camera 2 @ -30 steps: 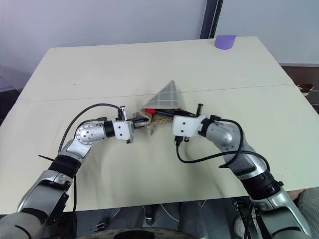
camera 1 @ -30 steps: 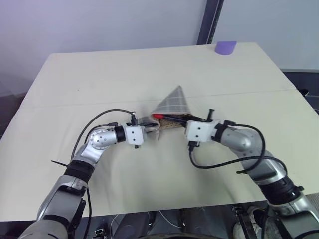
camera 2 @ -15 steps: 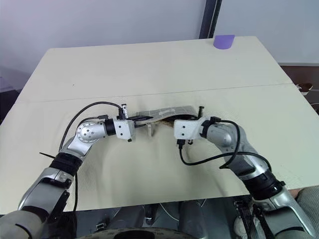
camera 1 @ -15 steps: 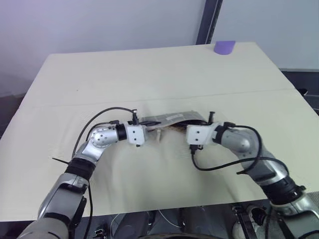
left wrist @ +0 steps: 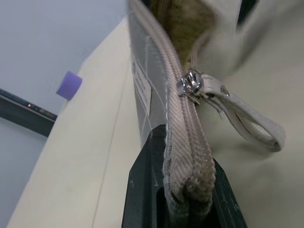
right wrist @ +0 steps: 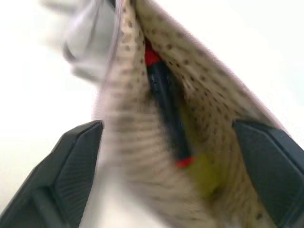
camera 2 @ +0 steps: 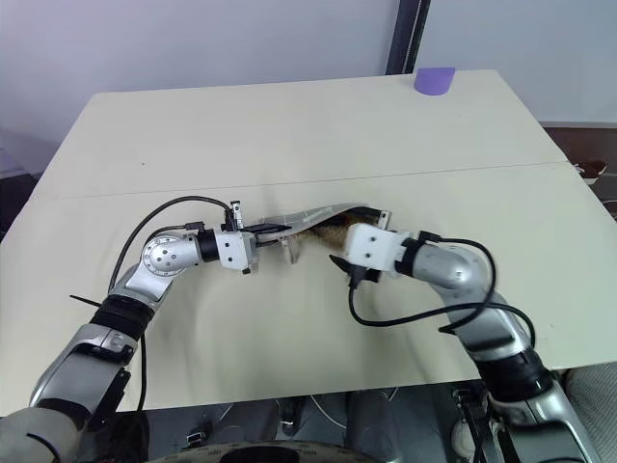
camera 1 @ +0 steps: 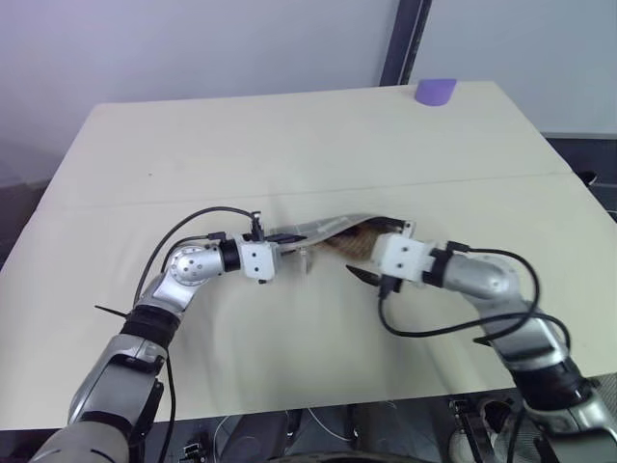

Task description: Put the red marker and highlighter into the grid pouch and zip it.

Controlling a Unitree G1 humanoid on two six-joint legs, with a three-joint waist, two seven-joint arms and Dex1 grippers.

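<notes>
Two pens inside grid pouch (camera 1: 323, 230); left tool (left wrist: 183, 199) clamps its end (right tool (right wrist: 166, 156) agape).

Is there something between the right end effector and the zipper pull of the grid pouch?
Nothing visible. The right end effector is open at the grid pouch mouth; the zipper pull hangs free near the left end effector.
</notes>
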